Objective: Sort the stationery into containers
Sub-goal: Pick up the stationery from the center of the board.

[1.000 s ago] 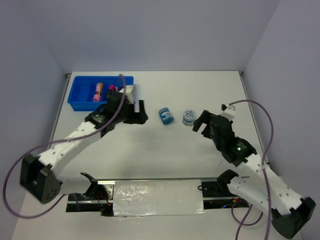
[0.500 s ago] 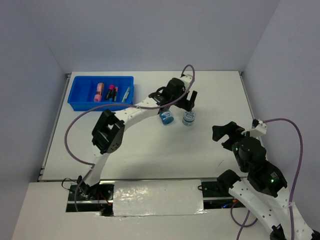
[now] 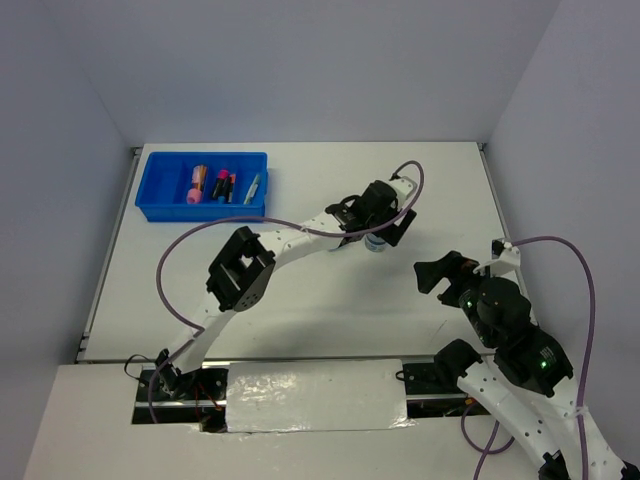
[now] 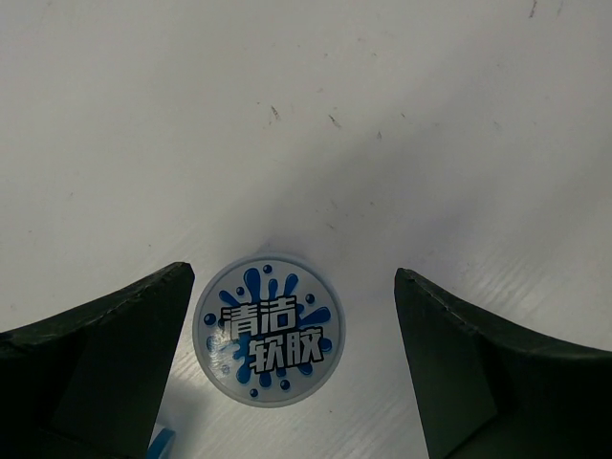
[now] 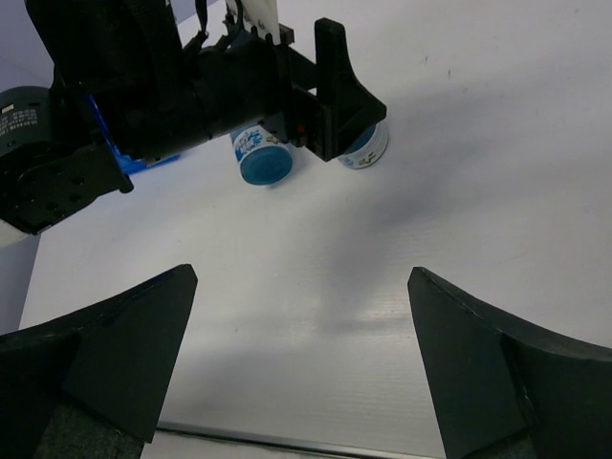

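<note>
While left gripper (image 4: 292,275) and right gripper (image 5: 302,274) gape, scuffed white table (image 3: 320,180) — pale walls (image 3: 300,70).

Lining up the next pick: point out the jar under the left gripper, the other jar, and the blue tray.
Printed-lid jar (image 4: 267,344), left wrist view, centre of lid.
Other jar (image 5: 265,164), right wrist view, its blue face.
Blue tray (image 3: 200,212), top external view, near wall.

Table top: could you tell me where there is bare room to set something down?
Bare table lies right of the blue tray along the far edge, and between tray and left arm. Crowded around the two blue jars, where the left fingers straddle one.
</note>
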